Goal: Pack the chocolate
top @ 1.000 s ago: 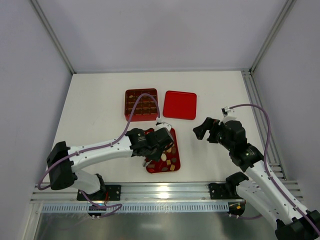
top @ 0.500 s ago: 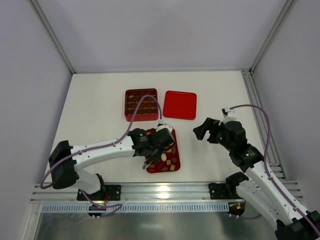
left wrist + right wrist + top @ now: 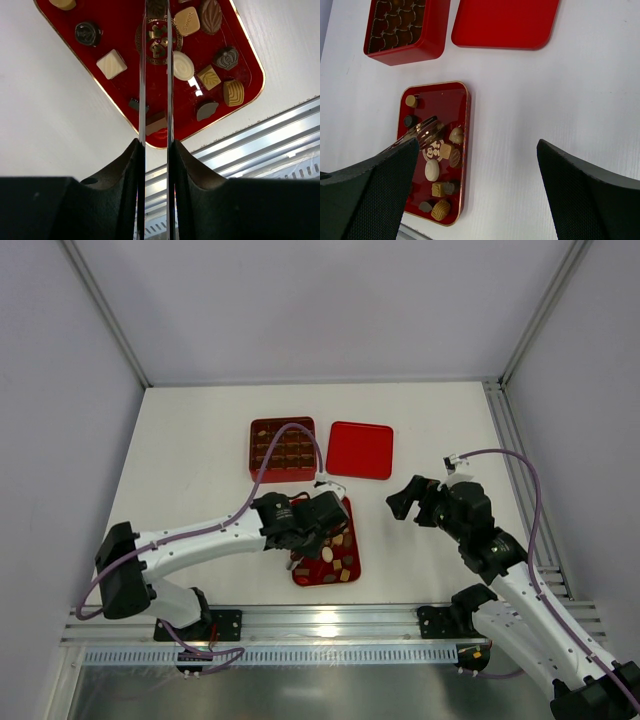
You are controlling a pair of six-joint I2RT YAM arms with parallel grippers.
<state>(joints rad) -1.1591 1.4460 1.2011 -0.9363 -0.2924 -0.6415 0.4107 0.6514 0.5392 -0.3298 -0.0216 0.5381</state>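
The chocolate (image 3: 183, 66) lies as several dark, tan and cream pieces on a flat dark-red tray (image 3: 115, 25) near the table's front edge (image 3: 356, 540). My left gripper (image 3: 155, 145) hangs over that tray (image 3: 308, 540), shut on metal tongs (image 3: 141, 100). The blades stand close together, and at their tips, over the tray's middle, there is a dark piece (image 3: 156, 7); I cannot tell if it is pinched. To the right of the tray my right gripper (image 3: 477, 145) hovers open and empty above bare table (image 3: 412, 502).
A red box (image 3: 282, 448) with brown grid compartments, nearly empty with just one light piece, sits behind the tray. A flat red lid (image 3: 360, 449) lies to its right. An aluminium rail (image 3: 330, 620) runs along the near edge, just below the tray.
My left gripper has squeezed the tongs' blades closer together and shifted slightly over the tray. The right arm has not moved.
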